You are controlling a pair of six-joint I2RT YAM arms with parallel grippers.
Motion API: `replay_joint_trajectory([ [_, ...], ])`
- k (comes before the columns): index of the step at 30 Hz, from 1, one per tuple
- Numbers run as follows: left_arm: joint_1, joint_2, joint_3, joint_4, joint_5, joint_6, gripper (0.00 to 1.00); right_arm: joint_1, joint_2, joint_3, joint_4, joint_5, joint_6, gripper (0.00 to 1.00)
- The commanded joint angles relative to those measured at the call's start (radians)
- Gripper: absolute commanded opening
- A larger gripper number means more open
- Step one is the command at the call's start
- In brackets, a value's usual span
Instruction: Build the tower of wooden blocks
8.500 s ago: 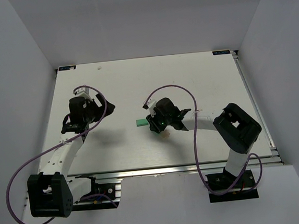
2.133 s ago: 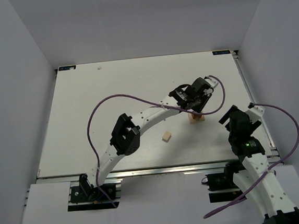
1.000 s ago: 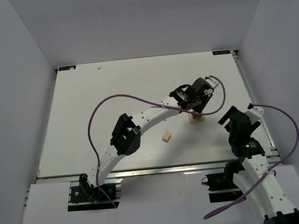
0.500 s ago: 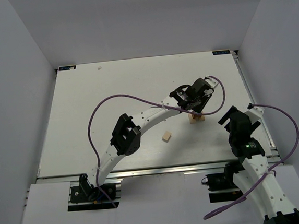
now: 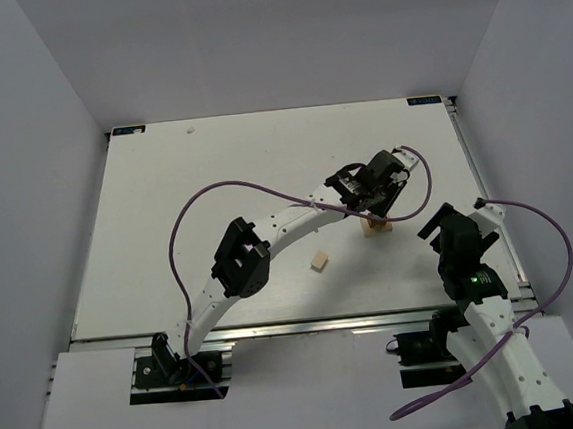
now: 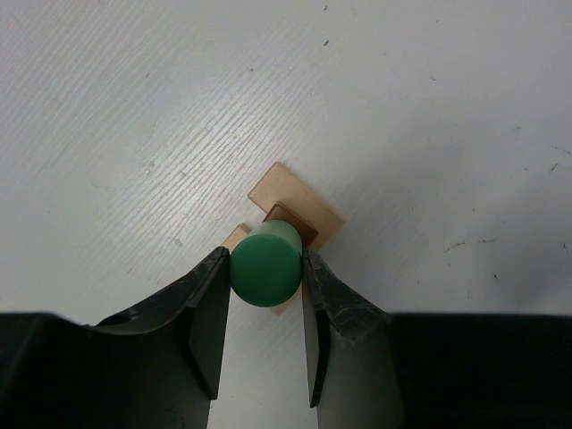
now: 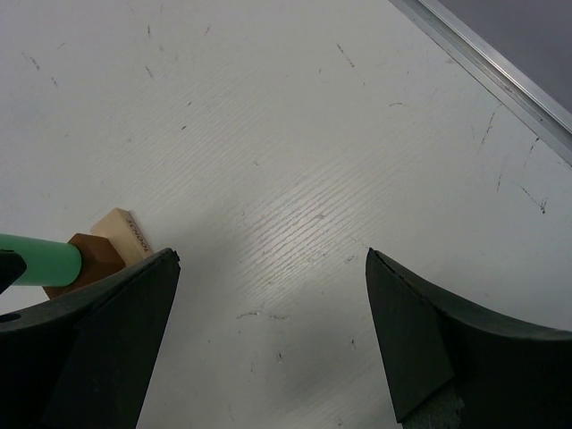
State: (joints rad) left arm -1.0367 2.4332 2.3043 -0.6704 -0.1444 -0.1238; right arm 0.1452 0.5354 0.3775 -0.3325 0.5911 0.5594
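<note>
Placement of the top piece is in hand: the left gripper [image 6: 264, 284] is clamped on a green cylinder [image 6: 265, 259], held end-down over the brown block [image 6: 293, 219] of the wood block tower [image 5: 375, 225], right of centre on the table [image 5: 164, 185], so release should seat it squarely. The right gripper [image 7: 268, 259], jaws apart and empty, hangs clear beside the tower, probably to leave it undisturbed.

White table [image 5: 165, 205], scuffed, fine scratches. Aluminium rail [image 5: 306, 325] along near edge; second rail [image 5: 483, 182] down right side. Small white speck [image 5: 191, 129] near far-left corner. Pale walls [image 5: 20, 147] enclose.
</note>
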Motion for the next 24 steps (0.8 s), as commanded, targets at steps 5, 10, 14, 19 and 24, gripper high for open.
replay_joint_trajectory([
  [5, -0.006, -0.048, -0.011, -0.011, -0.038, -0.002, 0.22, -0.003, -0.008, -0.005, 0.047, 0.000, -0.018, 0.89],
  [10, -0.006, -0.048, -0.013, -0.018, -0.028, -0.002, 0.24, -0.003, -0.009, -0.006, 0.049, -0.001, -0.016, 0.89],
  [14, -0.006, -0.051, -0.014, -0.017, 0.000, -0.002, 0.26, -0.004, -0.008, -0.008, 0.050, -0.001, -0.019, 0.89],
  [19, -0.006, -0.054, -0.025, -0.018, 0.014, -0.004, 0.27, -0.004, -0.009, -0.008, 0.050, -0.001, -0.018, 0.89],
  [24, -0.006, -0.057, -0.031, -0.020, 0.012, 0.000, 0.33, -0.004, -0.008, -0.008, 0.050, 0.001, -0.021, 0.89],
])
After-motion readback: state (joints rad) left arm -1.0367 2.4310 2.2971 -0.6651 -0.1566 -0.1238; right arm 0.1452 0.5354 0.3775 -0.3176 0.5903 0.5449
